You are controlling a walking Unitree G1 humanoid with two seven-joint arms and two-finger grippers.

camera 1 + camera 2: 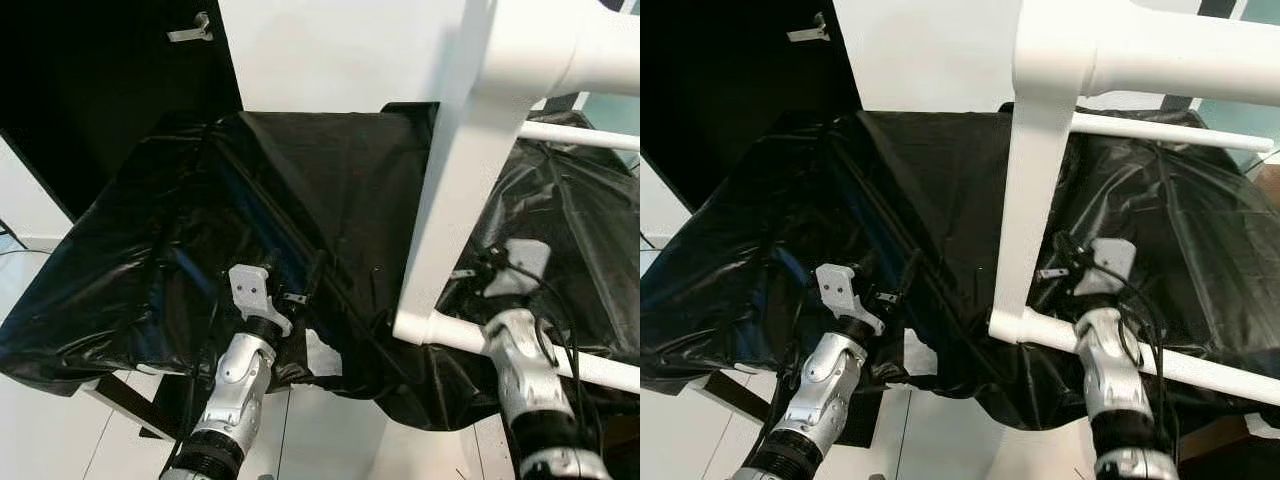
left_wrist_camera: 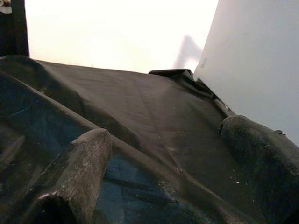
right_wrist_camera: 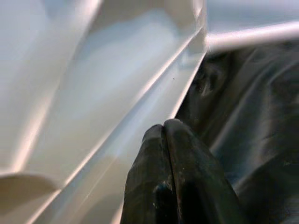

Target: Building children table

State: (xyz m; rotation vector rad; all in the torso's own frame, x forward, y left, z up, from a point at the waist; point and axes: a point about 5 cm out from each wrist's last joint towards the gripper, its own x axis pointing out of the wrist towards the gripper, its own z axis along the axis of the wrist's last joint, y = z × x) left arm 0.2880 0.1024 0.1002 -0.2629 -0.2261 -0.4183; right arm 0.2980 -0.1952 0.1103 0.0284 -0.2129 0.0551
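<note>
Black fingers (image 3: 175,172) of the right gripper (image 3: 163,128) lie pressed flat together, with no gap between them and nothing held, their tips just beside the long edge of a white table leg (image 3: 107,93). From the head views the right gripper (image 1: 1060,262) sits low over the crinkled black plastic sheet (image 1: 930,170), close against that upright white leg (image 1: 1025,190), and its silver arm (image 1: 1110,380) crosses above a thin white rod (image 1: 1180,368) that runs out from the leg's lower end. At its top the leg joins a thick white tube (image 1: 1160,60), and a second thin white rod (image 1: 1160,130) runs off beneath it, so the partly built white table frame stands on the sheet towards the robot's right side. Over on the left, the left gripper (image 1: 295,275) is held above the sheet with its two fingers (image 2: 79,172) spread wide apart, holding nothing; between them the wrist view looks along dark folds of plastic towards a pale wall (image 2: 117,32) and a white panel (image 2: 257,60). Its silver arm (image 1: 235,385) reaches up from the near edge of the covered surface. The sheet drapes over the whole surface and hangs down at the front, with pale floor (image 1: 330,430) below. Behind, a black door (image 1: 110,90) with a silver handle (image 1: 192,32) stands at the far left beside a white wall (image 1: 330,50)
</note>
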